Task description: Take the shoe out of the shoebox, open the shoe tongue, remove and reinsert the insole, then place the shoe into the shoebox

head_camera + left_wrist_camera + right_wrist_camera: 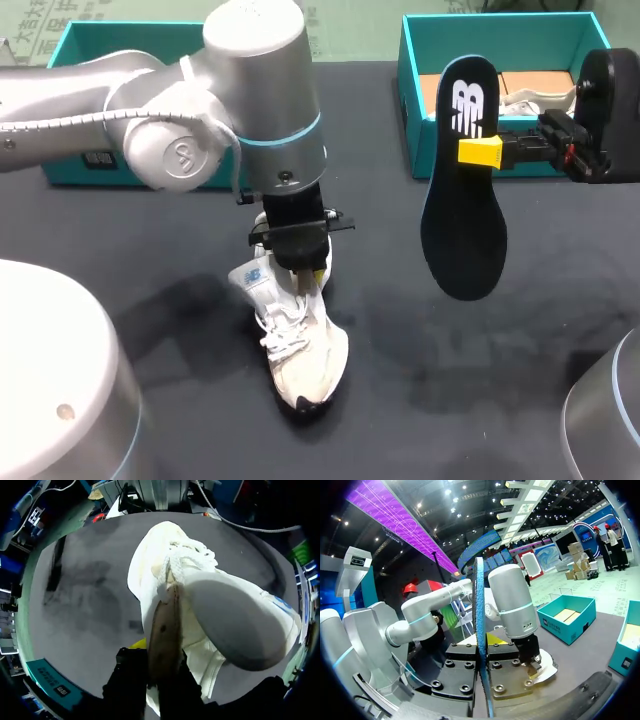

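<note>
Head view: dark table (560, 330), 2 teal boxes at its far edge, left shoebox (70, 172) and right shoebox (412, 90). Left arm (250, 90) comes down over mid-table. White shoe (305, 350) stands there, toe toward the near edge. Black insole (465, 230) hangs in the air over the table's right half, in front of the right shoebox.

Right gripper (478, 152): fingers clamped on the insole near its heel end. Left gripper (305, 265): fingers pinched on the tongue (165, 625), which runs from the laces back between them.

Judged step: reinserting. Hold the tongue well back, feed the insole toe-first, aligned with the shoe's length.
</note>
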Controlling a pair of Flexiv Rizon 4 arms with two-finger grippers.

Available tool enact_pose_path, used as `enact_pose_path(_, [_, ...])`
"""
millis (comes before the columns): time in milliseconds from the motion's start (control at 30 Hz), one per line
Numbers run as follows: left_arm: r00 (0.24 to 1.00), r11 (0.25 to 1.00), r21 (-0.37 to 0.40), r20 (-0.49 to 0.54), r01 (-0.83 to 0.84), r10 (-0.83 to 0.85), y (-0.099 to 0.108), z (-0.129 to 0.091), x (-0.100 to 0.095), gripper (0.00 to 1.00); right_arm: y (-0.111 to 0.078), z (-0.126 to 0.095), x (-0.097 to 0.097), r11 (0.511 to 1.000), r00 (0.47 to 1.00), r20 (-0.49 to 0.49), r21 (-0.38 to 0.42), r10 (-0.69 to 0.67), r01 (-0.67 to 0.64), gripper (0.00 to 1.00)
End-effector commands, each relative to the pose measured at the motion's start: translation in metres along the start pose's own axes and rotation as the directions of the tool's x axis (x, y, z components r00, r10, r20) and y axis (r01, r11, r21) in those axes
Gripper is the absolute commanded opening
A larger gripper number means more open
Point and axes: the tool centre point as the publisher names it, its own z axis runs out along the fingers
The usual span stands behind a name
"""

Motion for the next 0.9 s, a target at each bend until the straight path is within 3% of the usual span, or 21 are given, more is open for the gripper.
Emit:
enact_pose_path(33, [1.000,1.000,0.013,-0.023,-0.001,0.001,0.004,0.009,-0.011,0.00,-0.001,0.001,0.000,1.000,1.000,0.002,0.001,0.001,-0.001,0.00])
enact_pose_path(400, [0.996,0.999,0.049,-0.087,-0.010,0.015,-0.001,0.037,-0.022,0.00,-0.001,0.001,0.000,1.000,1.000,0.002,0.001,0.001,-0.001,0.00])
enact_pose_path(833, [0.991,0.998,0.034,-0.117,-0.058,0.062,-0.004,0.066,-0.039,0.00,-0.001,0.001,0.000,1.000,1.000,0.002,0.001,0.001,-0.001,0.00])
enact_pose_path(900, [0.991,0.997,0.032,-0.116,-0.066,0.070,-0.004,0.067,-0.041,0.11,-0.001,0.001,0.000,1.000,1.000,0.002,0.001,0.001,-0.001,0.00])
